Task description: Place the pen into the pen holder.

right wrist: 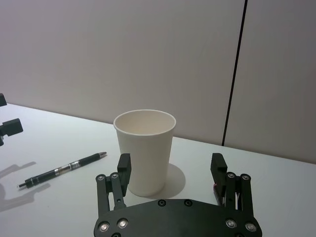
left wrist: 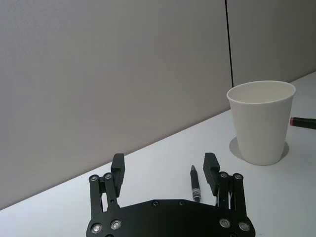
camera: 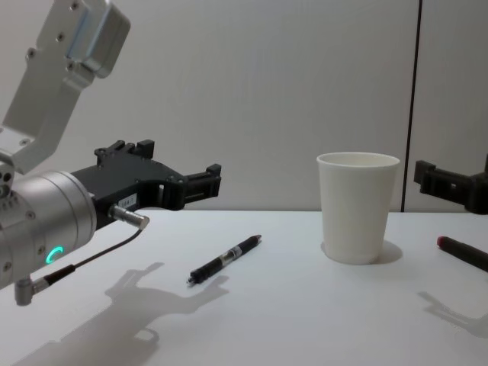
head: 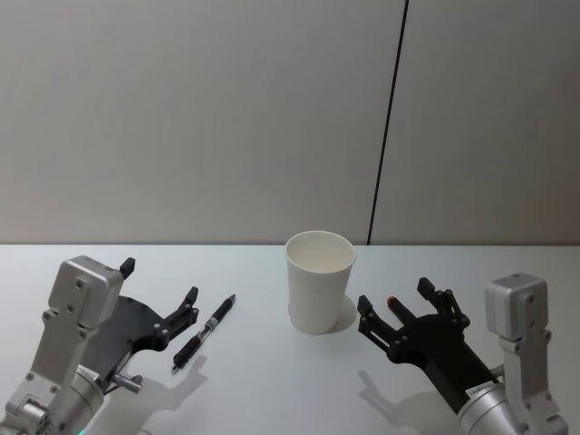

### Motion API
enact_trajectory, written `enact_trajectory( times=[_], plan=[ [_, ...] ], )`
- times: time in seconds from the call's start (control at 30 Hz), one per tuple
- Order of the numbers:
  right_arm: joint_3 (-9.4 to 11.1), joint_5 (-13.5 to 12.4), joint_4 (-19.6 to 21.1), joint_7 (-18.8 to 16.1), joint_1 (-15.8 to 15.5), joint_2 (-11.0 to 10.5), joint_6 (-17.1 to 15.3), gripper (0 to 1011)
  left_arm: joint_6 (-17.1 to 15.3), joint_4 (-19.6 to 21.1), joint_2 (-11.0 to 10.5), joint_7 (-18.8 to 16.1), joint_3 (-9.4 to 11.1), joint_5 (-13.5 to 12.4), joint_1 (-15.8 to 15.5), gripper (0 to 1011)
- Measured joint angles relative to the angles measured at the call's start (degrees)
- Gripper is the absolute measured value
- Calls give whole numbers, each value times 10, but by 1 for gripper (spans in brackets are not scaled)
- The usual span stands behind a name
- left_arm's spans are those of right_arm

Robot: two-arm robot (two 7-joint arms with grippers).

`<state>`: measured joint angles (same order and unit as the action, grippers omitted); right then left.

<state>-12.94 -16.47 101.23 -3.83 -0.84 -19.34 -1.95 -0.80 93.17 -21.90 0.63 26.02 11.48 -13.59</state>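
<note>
White paper pen holder (head: 320, 281) stands upright on the table (head: 272, 390). Left of it lies the black pen (head: 205, 333), near the left gripper (head: 160, 281), its 2 fingers spread apart. Right of it, the right gripper (head: 394, 294) is equally spread, near a red-tipped pen (camera: 461, 252).

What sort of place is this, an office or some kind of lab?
Probably a robot test bench: a bare white table, plain grey wall panels, and a paper cup and black pen laid before the open left claw and right claw.
</note>
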Motion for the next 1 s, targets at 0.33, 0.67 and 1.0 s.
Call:
enact_trajectory(
  times=[0.33, 0.67, 1.0],
  plan=[
    [0, 0, 0, 0, 0, 0, 0, 1001, 0, 0, 0, 0, 0, 0, 0, 1002],
    [0, 0, 0, 0, 0, 0, 0, 1001, 0, 0, 0, 0, 0, 0, 0, 1002],
    [0, 0, 0, 0, 0, 0, 0, 1001, 0, 0, 0, 0, 0, 0, 0, 1002]
  ],
)
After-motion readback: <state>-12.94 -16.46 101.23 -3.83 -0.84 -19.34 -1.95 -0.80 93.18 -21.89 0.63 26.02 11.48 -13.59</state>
